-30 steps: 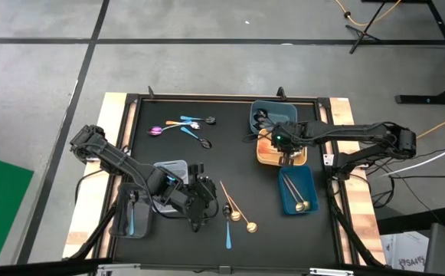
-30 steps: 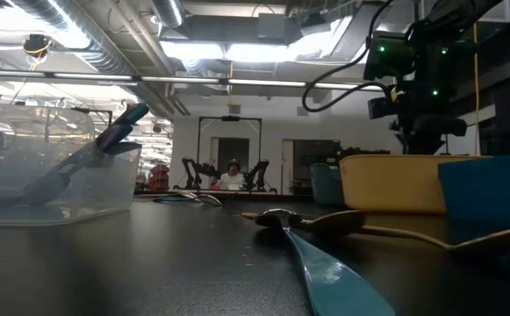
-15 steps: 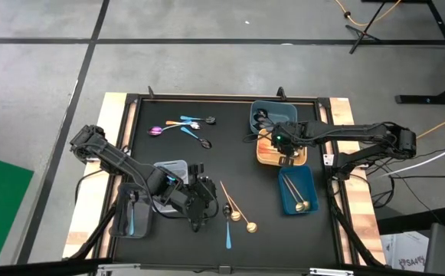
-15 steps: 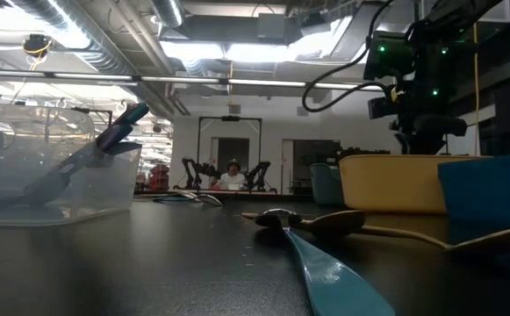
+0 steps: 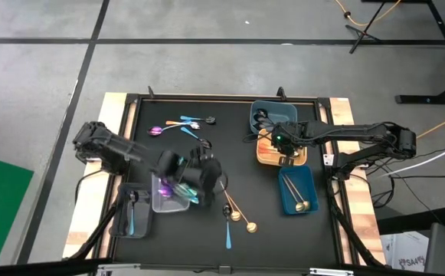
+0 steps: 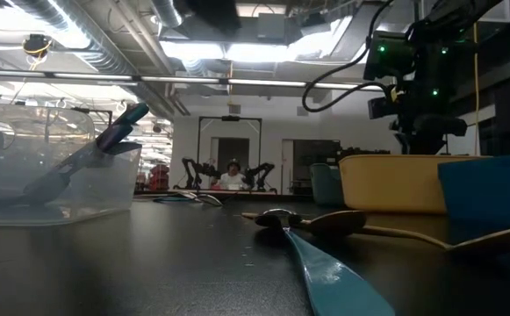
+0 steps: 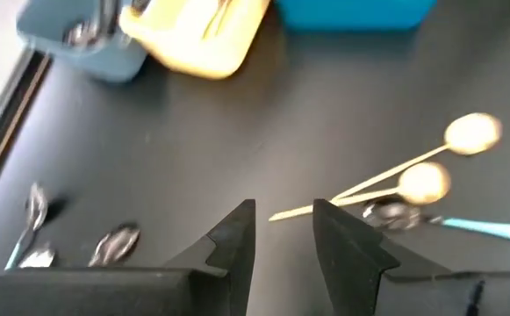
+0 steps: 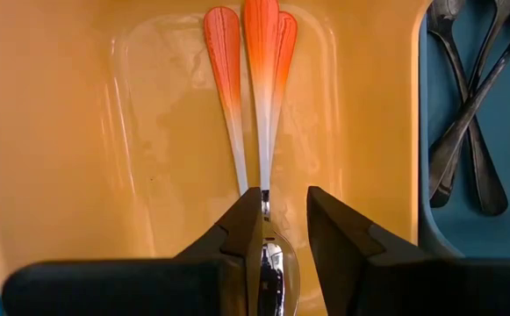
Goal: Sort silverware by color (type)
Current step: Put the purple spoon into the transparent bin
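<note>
Your right gripper (image 8: 276, 233) hangs spread over the orange spoons (image 8: 253, 66) in the yellow tray (image 8: 79, 132); fetch another spoon next

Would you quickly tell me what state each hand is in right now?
Left hand: open, empty, above the black mat.
Right hand: open, over the yellow tray, an orange-handled spoon lying loose between its fingers.

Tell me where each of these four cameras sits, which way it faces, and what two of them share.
High: overhead, straight down; both arms, black table.
Low: table height, facing the room; one arm upper right.
Left wrist: left hand above gold spoons.
Right wrist: right hand open over orange-handled spoons in the yellow tray.
Shared: yellow tray in all four.
</note>
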